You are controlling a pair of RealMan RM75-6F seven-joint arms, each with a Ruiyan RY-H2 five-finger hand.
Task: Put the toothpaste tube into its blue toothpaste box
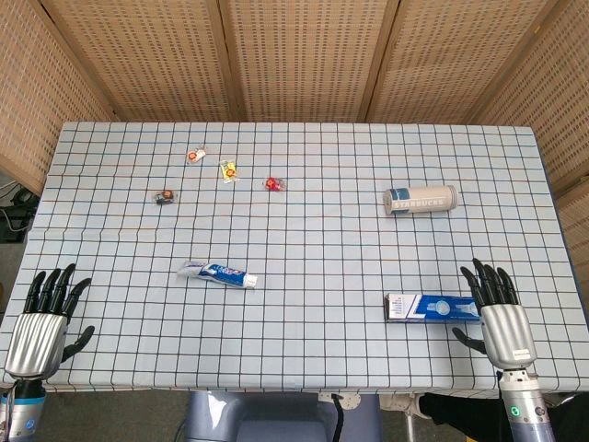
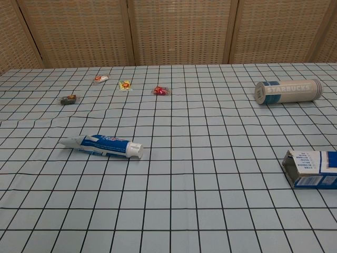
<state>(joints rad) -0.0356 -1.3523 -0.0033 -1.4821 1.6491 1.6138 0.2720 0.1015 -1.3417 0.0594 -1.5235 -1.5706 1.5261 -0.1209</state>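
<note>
The head view is looking steeply down from above; the chest view is sitting low, facing across the shared table [image 1: 304, 221].

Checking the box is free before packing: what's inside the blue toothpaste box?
The blue toothpaste box lies on its side, its end facing the toothpaste tube. That end looks open, showing the bare grey inside.

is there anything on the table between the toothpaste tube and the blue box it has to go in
Nothing visible. The toothpaste tube lies left of centre and the blue toothpaste box lies near the right hand, with only bare checked cloth between them. The Starbucks cup and small candies lie farther back.
</note>
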